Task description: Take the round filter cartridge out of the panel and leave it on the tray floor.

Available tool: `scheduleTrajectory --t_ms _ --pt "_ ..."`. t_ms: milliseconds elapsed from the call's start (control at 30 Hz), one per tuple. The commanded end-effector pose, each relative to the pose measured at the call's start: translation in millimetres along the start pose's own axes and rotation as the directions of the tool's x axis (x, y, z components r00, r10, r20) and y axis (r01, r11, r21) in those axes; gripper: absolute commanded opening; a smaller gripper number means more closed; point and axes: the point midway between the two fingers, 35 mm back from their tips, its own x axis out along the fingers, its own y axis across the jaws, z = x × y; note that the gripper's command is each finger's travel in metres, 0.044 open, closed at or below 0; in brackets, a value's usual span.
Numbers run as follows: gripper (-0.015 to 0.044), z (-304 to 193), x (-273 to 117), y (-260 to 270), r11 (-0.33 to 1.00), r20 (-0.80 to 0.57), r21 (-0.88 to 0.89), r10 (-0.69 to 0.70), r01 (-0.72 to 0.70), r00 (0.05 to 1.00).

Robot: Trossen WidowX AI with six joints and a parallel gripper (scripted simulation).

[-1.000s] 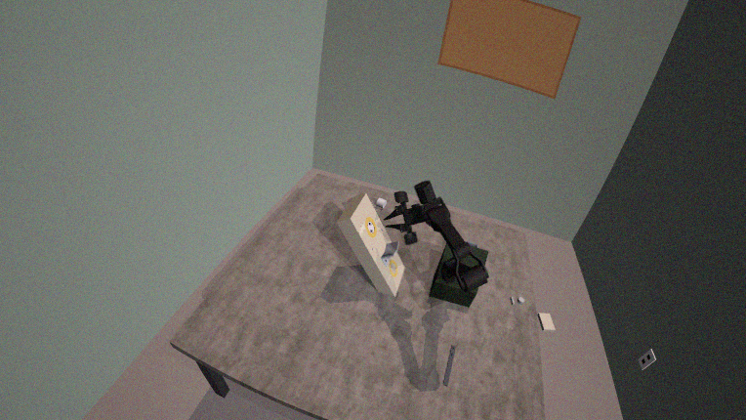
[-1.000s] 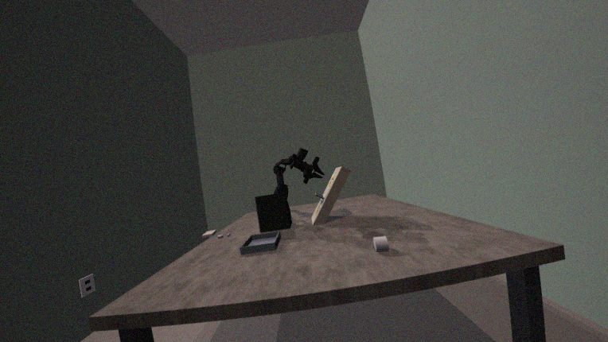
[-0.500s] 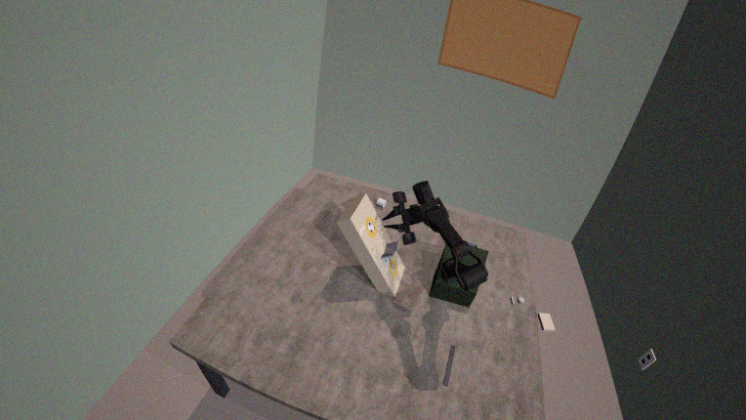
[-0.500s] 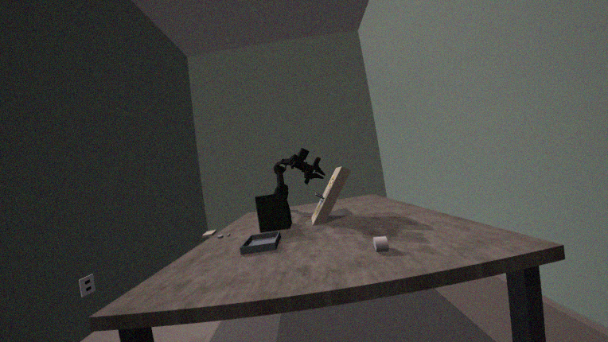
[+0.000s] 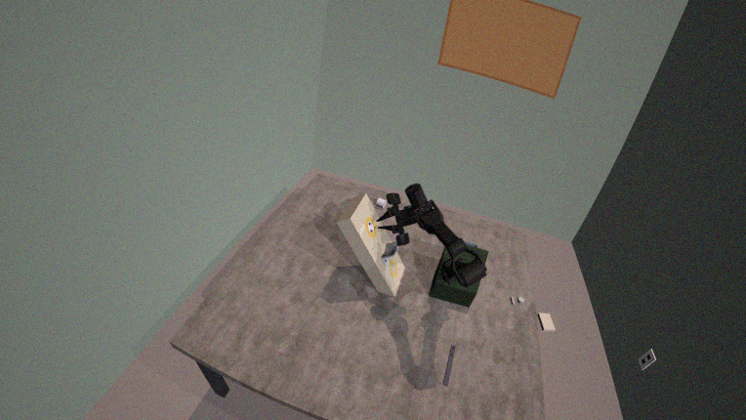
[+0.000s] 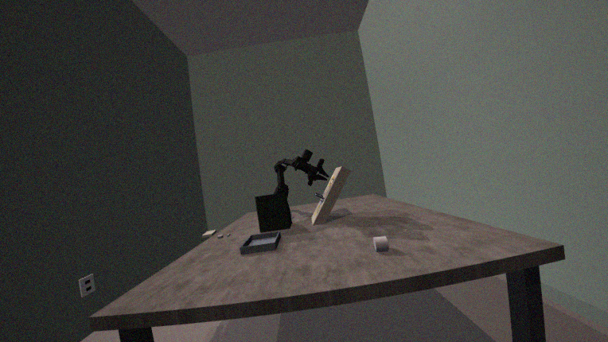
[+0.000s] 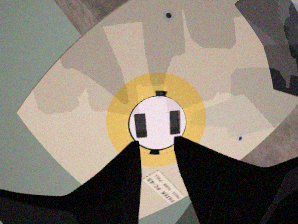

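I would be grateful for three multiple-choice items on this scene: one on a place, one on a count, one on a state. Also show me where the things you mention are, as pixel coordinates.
1. Where is the round filter cartridge (image 5: 371, 227) (image 7: 157, 114)?
A) On the tray floor
B) In the service panel
C) Between the gripper's fingers

2. How many dark slots does the cartridge's face show?
A) Two
B) Three
C) Four

3. How does the service panel (image 5: 365, 249) (image 6: 333, 197) (image 7: 215, 65) stand?
A) Flat on the table
B) Exactly upright
C) Leaning at a slant

1: B; the wrist view shows its white face inside the panel's yellow ring (image 7: 117, 120).
2: A; the wrist view shows one dark slot on each side of the face.
3: C; the exterior view shows the panel tilted on the table (image 6: 323, 263).
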Motion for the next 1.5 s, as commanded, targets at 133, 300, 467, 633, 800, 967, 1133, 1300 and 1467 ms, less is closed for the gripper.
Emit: scheduleTrajectory --t_ms 133,300,467,633,800,967,1133,1300,1467 --pt "0.0104 2.4 14.6 -2.9 1.0 0.004 0.013 -0.004 0.003 1.0" --pt "0.0104 1.2 22.5 -3.7 1.0 -0.001 0.014 -0.002 0.002 1.0" --pt "0.0104 0.7 24.8 -4.1 1.0 -0.003 0.014 -0.001 0.001 1.0" --pt "0.0104 2.8 24.8 -5.0 1.0 -0.003 0.014 -0.001 0.001 1.0" --pt "0.0104 3.7 24.8 -5.3 1.0 -0.003 0.014 -0.001 0.001 1.0" --pt "0.0104 3.5 24.8 -4.8 1.0 -0.003 0.014 -0.001 0.001 1.0" --pt "0.0104 2.6 24.8 -4.1 1.0 -0.003 0.014 -0.001 0.001 1.0" --pt "0.0104 1.9 24.8 -3.6 1.0 -0.003 0.014 -0.001 0.001 1.0" --pt "0.0104 1.8 25.0 -3.6 1.0 -0.003 0.014 -0.001 0.001 1.0"
